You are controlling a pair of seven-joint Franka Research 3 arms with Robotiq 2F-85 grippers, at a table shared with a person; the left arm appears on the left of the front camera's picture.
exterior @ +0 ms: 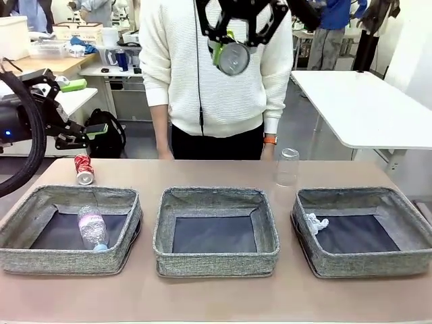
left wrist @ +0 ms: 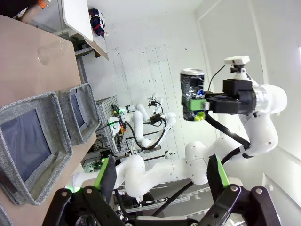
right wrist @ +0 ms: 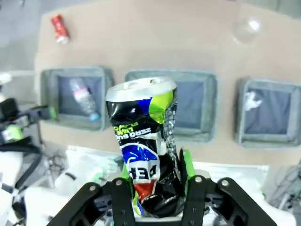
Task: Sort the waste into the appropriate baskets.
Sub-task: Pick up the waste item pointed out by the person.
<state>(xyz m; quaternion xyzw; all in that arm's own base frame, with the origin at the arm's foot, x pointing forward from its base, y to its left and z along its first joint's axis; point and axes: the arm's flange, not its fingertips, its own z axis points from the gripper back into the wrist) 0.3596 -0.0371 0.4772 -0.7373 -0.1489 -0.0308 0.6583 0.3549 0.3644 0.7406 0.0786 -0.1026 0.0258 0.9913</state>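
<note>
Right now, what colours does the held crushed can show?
Crushed can: black, blue, green, red; right wrist view.

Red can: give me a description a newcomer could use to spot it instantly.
On the tan table, find the leftmost grey basket, the one holding a clear bottle. Just beyond its far wall, on bare tabletop, lies the red crushed can. The other, a dark multicoloured can, is held aloft in the right gripper.
</note>
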